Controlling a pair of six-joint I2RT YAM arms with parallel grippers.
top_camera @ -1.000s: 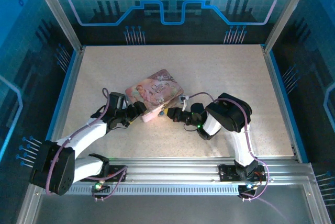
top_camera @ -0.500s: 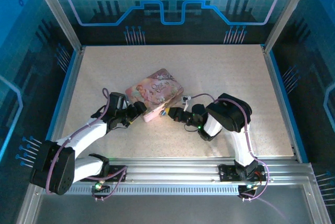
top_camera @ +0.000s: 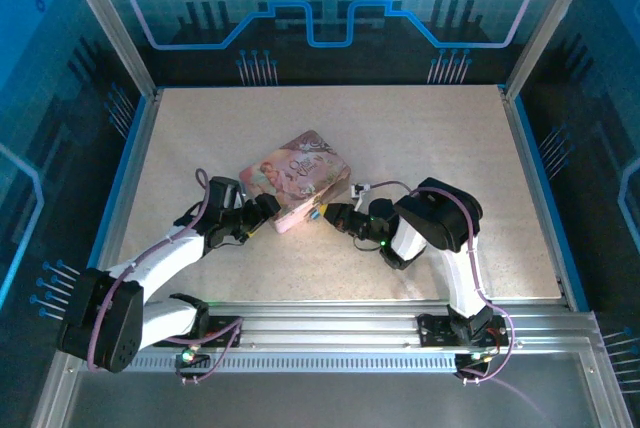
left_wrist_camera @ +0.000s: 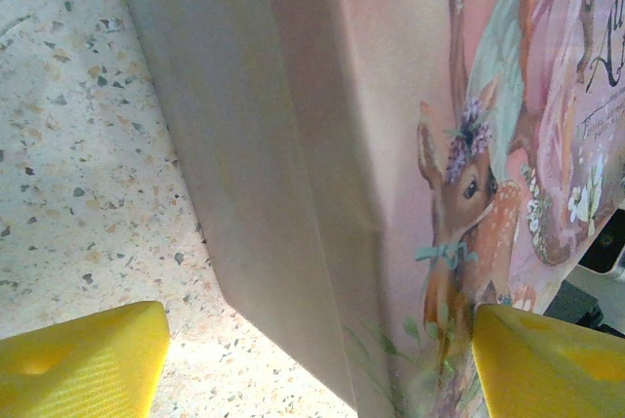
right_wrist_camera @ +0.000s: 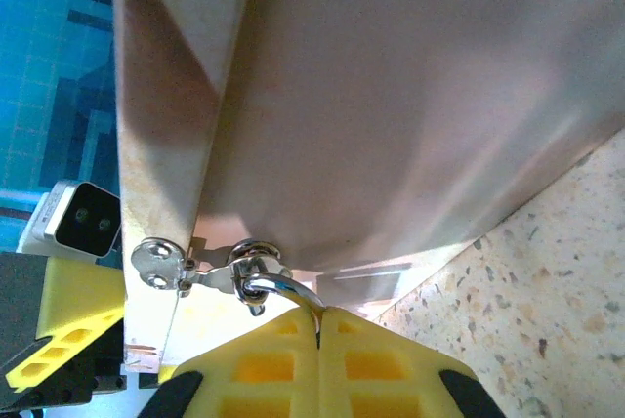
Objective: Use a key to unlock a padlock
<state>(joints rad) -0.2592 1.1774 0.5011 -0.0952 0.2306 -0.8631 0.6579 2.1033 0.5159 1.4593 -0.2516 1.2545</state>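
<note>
Padlock (right_wrist_camera: 288, 288) hooked through the pink tin's (top_camera: 300, 173) hasp (right_wrist_camera: 161, 264), near side, shackle pinched in the fully closed right gripper (right_wrist_camera: 319, 325). Left gripper (left_wrist_camera: 312, 359) wide open astride the tin's corner. One padlock, one tin.

A curved silvery metal loop (right_wrist_camera: 293, 288) disappears between the closed yellow fingers of the right gripper (right_wrist_camera: 319, 330), so its lower end is hidden. In the left wrist view the pink illustrated rectangular tin (left_wrist_camera: 391, 145) is cut by the top and right edges.
</note>
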